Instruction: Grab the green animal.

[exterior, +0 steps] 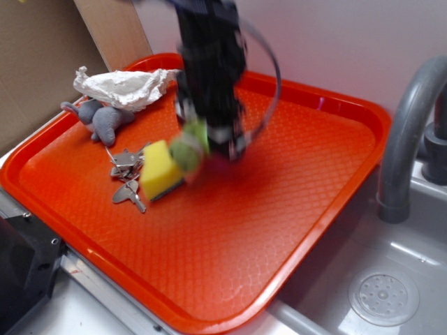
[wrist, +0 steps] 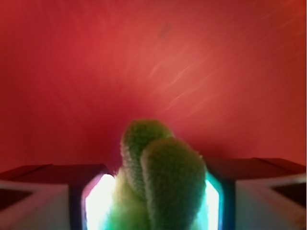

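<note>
The green animal (exterior: pixel 188 148) is a fuzzy lime-green plush, blurred in the exterior view, hanging just above the orange tray (exterior: pixel 307 167) beside the yellow sponge wedge (exterior: pixel 160 169). My gripper (exterior: pixel 206 143) comes down from above and is shut on it. In the wrist view the green animal (wrist: pixel 160 177) fills the gap between the two fingers (wrist: pixel 93 201), its stubby limbs sticking out toward the tray. Its head is hidden.
A grey plush animal (exterior: pixel 105 118) and a crumpled piece of foil (exterior: pixel 126 87) lie at the tray's back left. Metal keys (exterior: pixel 128 174) sit left of the sponge. A sink with a grey faucet (exterior: pixel 408 132) is on the right.
</note>
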Tool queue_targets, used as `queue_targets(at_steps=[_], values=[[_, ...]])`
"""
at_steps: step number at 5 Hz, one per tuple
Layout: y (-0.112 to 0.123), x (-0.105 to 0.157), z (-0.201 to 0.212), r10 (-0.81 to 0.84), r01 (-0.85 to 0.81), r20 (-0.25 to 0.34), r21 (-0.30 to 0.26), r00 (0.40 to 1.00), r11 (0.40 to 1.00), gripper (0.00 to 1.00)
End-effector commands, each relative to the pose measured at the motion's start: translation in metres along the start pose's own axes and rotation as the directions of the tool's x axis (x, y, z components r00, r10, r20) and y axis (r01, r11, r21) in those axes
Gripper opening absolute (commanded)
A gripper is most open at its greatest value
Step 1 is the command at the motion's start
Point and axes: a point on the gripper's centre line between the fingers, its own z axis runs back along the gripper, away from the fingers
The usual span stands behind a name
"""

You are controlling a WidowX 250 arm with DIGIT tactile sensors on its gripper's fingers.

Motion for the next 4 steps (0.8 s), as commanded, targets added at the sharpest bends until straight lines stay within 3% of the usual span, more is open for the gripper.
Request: queue_targets(at_steps=[1,2,3,4], values=[[0.016,-0.018,0.118,0.102,-0.101,0.19,-0.015,0.976,0.995,0.0],[0.024,-0.037,0.139,0.133,-0.122,0.241,-0.061,0.961,0.991,0.0],[0.023,-0.037,0.137,0.109,-0.087,0.261,-0.093,0.959,0.992,0.0],[0.018,-0.027,0.127,0.093,-0.085,0.244,-0.044,0.965,0.995,0.0]])
